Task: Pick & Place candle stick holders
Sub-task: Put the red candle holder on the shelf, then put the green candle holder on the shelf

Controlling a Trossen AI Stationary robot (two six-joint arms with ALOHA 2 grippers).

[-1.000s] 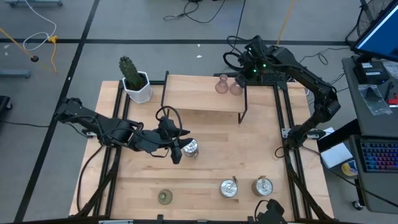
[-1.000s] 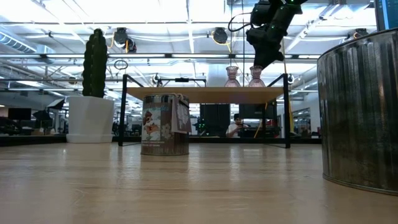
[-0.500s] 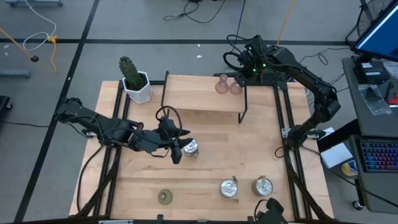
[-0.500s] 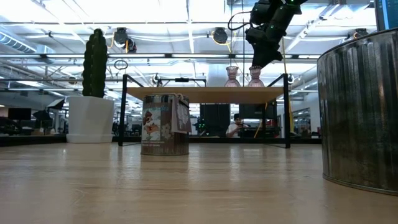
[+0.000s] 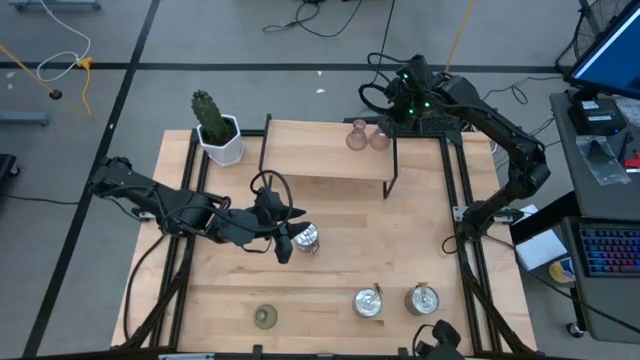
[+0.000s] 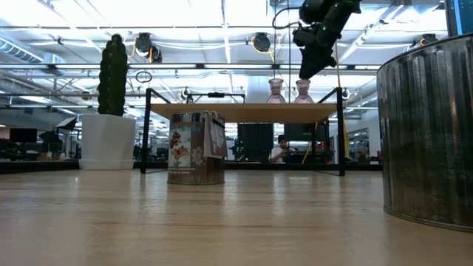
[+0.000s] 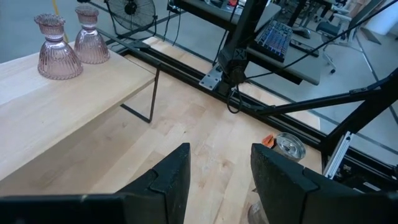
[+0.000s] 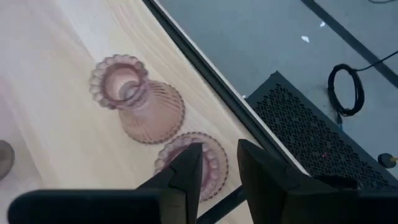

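— Where do we stand with the right pincer (image 8: 220, 171)?
— Its fingers are parted and empty. It hangs above the raised shelf (image 5: 320, 160). One pink holder (image 8: 211, 144) sits straight below it, the second pink holder (image 8: 138, 102) just beside that one.
— And the left pincer (image 5: 291, 243)?
— Released too; we see nothing between its fingers. A silver tin (image 5: 307, 238) stands well below its tips on the counter (image 5: 340, 270). Two more silver tins (image 5: 369, 302) and the green holder (image 5: 264, 317) stand well beyond, by the counter's edge.
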